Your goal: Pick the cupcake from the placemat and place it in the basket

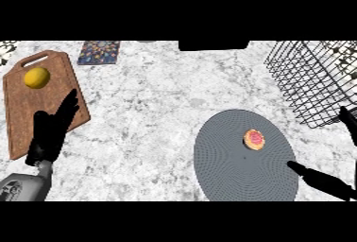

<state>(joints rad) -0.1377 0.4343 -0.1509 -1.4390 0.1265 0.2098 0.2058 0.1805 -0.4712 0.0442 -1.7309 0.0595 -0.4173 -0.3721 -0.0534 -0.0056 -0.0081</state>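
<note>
A small cupcake with pink topping sits on the round grey placemat, right of its centre. The black wire basket stands at the upper right of the counter. My right hand shows at the lower right edge, open, thumb over the placemat's right part and fingers up near the basket's lower corner; it is apart from the cupcake. My left hand is open at the left, fingers straight and raised over the cutting board's lower edge.
A brown wooden cutting board lies at the left with a yellow lemon on it. A patterned tile lies at the top left. A dark object sits at the top centre edge.
</note>
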